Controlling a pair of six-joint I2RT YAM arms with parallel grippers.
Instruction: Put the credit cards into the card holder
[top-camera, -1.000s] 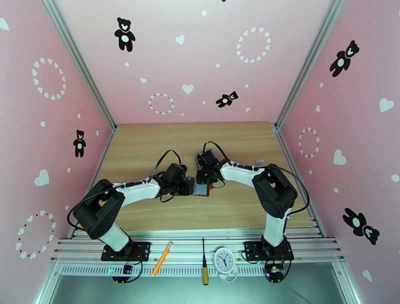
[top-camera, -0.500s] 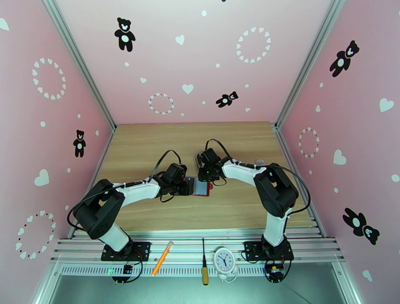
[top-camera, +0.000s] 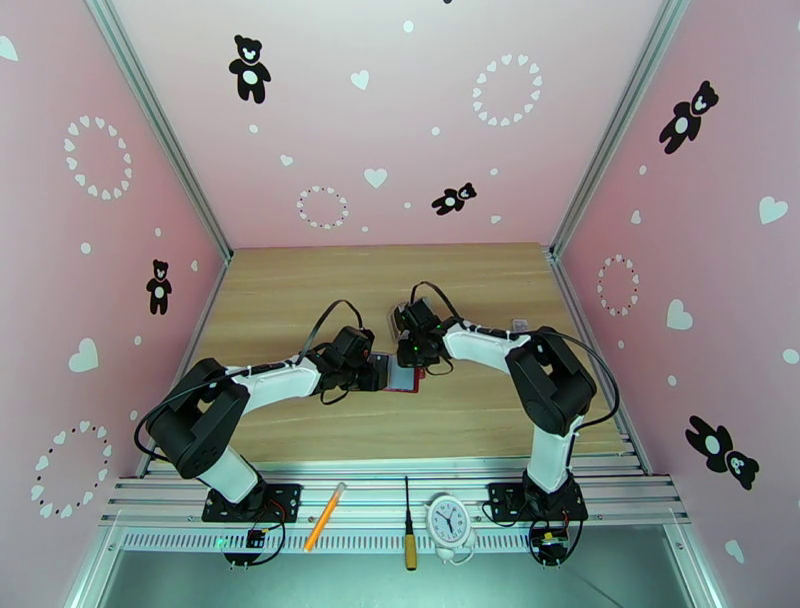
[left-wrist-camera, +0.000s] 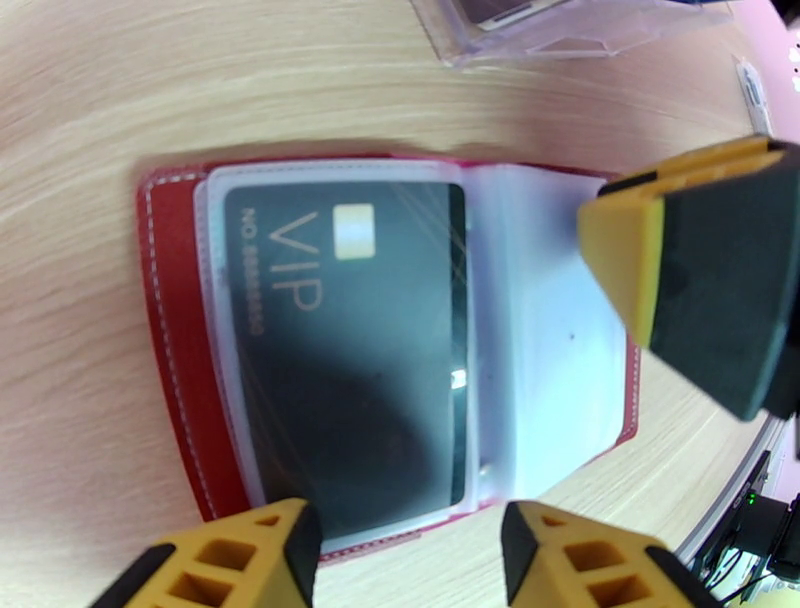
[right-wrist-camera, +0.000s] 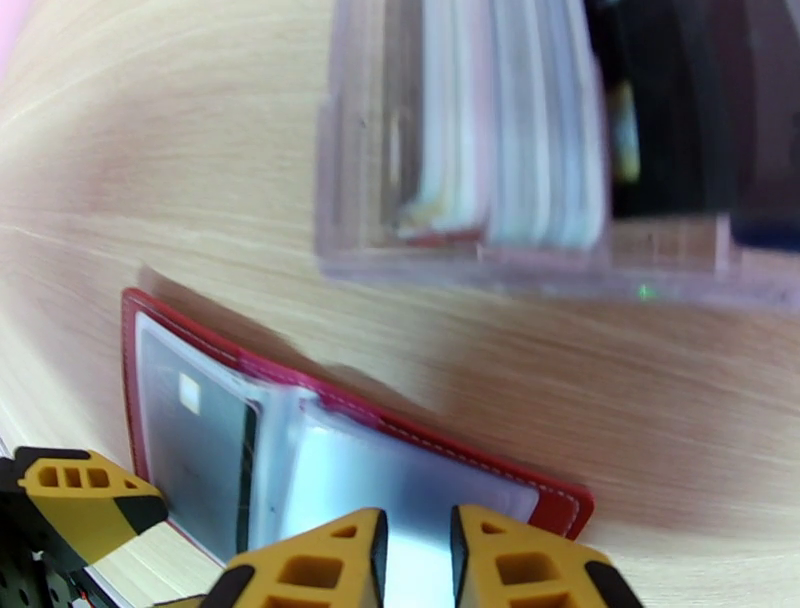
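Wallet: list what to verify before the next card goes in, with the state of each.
1. Wallet lies open: ok.
2. VIP card fully seated in its pocket: ok.
3. Next pocket looks empty: ok.
4. Left gripper open, nothing held: ok.
5. Right gripper carrying a card: not ok, jaws narrowly apart with none between them.
6. Stand has cards left to fetch: ok.

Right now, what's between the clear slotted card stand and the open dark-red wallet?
Just bare wooden tabletop between stand and wallet, per right wrist view.
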